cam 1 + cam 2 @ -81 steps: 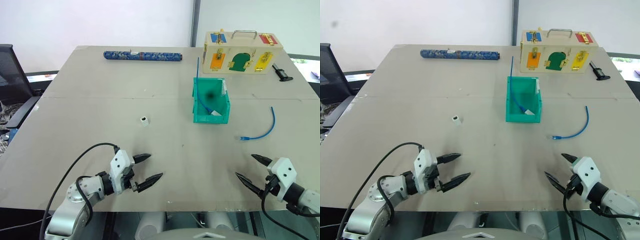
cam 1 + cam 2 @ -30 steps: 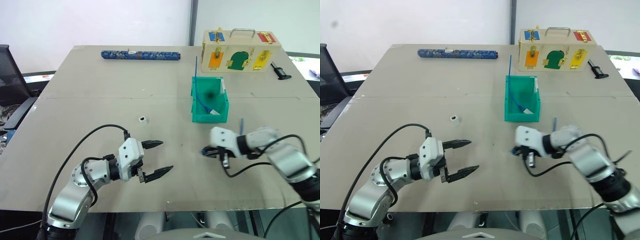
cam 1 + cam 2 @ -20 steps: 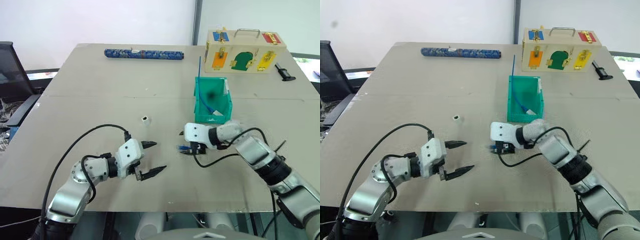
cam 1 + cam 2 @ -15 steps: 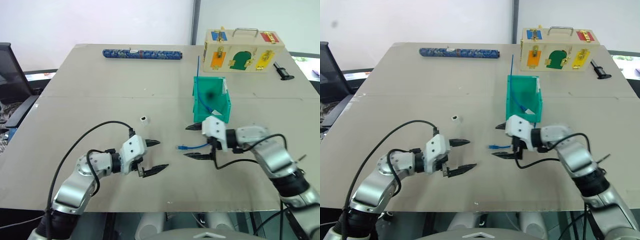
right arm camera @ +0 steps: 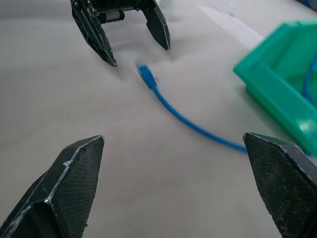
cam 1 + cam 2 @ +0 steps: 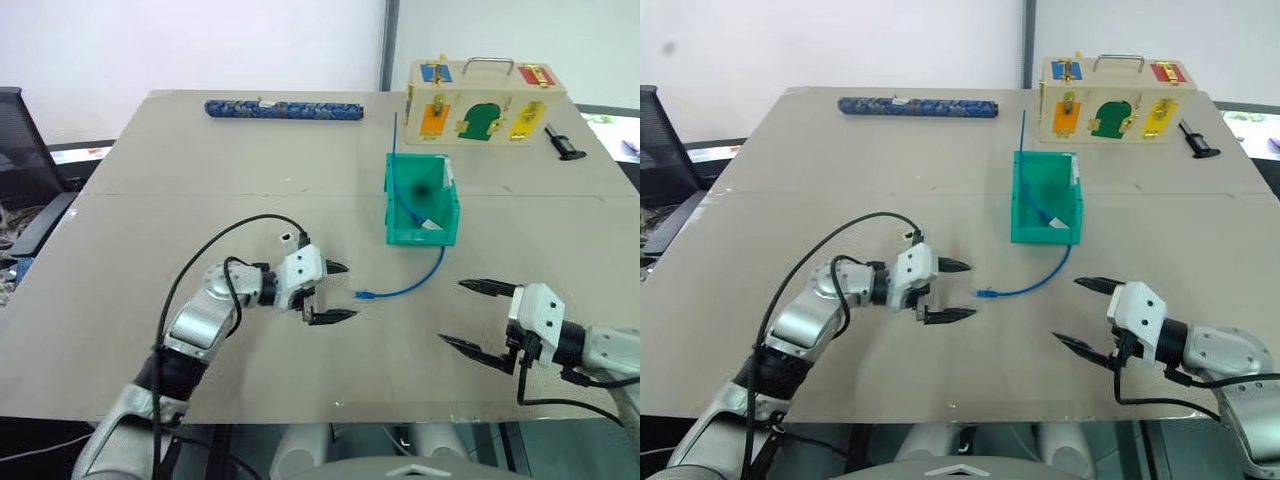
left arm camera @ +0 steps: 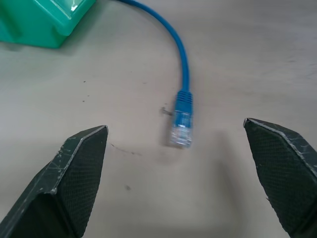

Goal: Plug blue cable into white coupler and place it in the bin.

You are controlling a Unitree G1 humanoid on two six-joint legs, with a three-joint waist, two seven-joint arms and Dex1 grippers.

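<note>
On the far left part of the worktop (image 6: 150,200) lies a long dark-blue patterned roll (image 6: 285,109). Nearer, left of centre, the left gripper (image 6: 332,293) hovers low over the surface with its jaws wide open and empty, pointing right at the clear plug end of the blue cable (image 6: 405,286), which sits just beyond the fingertips without touching them. The white coupler (image 6: 287,238) lies just behind that gripper's white wrist block, still visible beyond it. The blue cable rests on the worktop and curves from its plug rightward and away to the near face of the bin (image 6: 422,232), ending just beside it. The teal bin stands right of centre, with a second, straighter blue cable (image 6: 398,170) leaning out over its far left corner. Beyond it, at the far edge, stands a pale wooden latch box (image 6: 484,103), with a small black tool (image 6: 563,145) to its right. At near right, the right gripper (image 6: 470,318) hovers well apart from the cable, its jaws spread wide and empty.
</note>
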